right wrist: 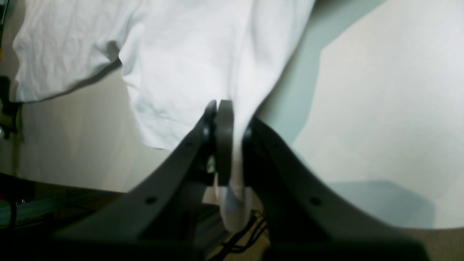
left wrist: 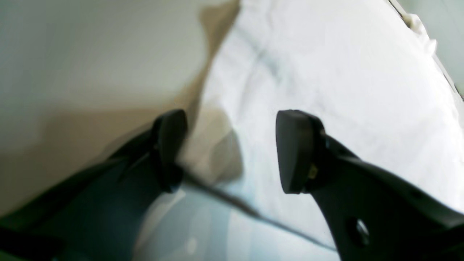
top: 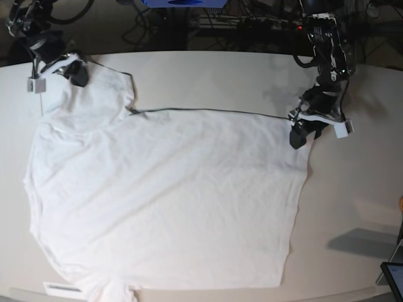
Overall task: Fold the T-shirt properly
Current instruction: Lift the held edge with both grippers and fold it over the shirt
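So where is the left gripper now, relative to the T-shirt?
In the base view the left gripper is on the right side, at the T-shirt's far right corner, jaws open over the cloth edge.

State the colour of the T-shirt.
The T-shirt is plain white, with no pattern; the base view shows it best.

The T-shirt (top: 170, 195) lies spread across the surface (top: 352, 189); the right gripper (top: 74, 70) sits at its far-left corner, the left gripper (top: 301, 133) at its far-right corner.
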Action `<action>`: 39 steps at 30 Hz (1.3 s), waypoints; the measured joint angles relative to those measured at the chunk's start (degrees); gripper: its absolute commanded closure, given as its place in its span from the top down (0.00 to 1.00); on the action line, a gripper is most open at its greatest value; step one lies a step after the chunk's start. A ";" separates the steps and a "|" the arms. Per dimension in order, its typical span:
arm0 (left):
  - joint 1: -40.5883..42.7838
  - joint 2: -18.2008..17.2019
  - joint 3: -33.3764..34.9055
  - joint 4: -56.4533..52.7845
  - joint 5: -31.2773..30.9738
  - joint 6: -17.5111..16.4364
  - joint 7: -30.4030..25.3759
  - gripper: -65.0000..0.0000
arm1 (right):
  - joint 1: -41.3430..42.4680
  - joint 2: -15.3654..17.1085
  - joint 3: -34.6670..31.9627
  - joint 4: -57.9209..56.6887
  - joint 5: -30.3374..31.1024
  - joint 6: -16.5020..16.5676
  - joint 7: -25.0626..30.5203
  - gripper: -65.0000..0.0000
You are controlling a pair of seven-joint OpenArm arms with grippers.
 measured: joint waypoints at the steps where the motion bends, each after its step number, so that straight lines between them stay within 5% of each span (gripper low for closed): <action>1: -0.11 0.37 0.44 0.00 -0.04 -0.22 -0.07 0.59 | -0.04 -0.07 0.00 0.00 -0.02 0.00 -0.04 0.01; 5: -0.46 0.50 0.76 0.00 -0.17 -0.22 0.44 0.51 | -0.07 0.00 0.02 0.00 0.00 0.00 -0.02 0.01; 9: 0.24 0.44 0.52 -0.28 0.09 0.35 1.27 0.05 | -0.09 -0.07 0.00 0.00 0.00 0.00 -0.02 0.01; 10: 0.50 0.42 0.52 -0.52 0.09 0.28 1.20 0.00 | -0.09 -0.07 0.00 0.00 0.00 0.00 -0.02 0.01; 18: 3.19 0.26 0.48 1.20 -0.33 -0.11 1.03 0.00 | -0.24 1.03 0.00 0.15 -0.02 0.46 -0.22 0.01; 25: 10.47 -0.39 0.13 10.51 1.40 1.20 3.72 0.00 | -2.82 2.49 0.44 6.84 0.02 8.74 -0.37 0.01; 33: 17.57 0.20 -9.60 21.09 0.98 1.18 4.11 0.00 | -2.29 3.56 0.55 11.65 -0.02 8.76 -1.38 0.01; 39: 17.20 -0.07 -10.34 22.21 0.70 0.94 3.82 0.00 | 7.43 5.27 0.59 11.72 0.11 8.85 -9.84 0.01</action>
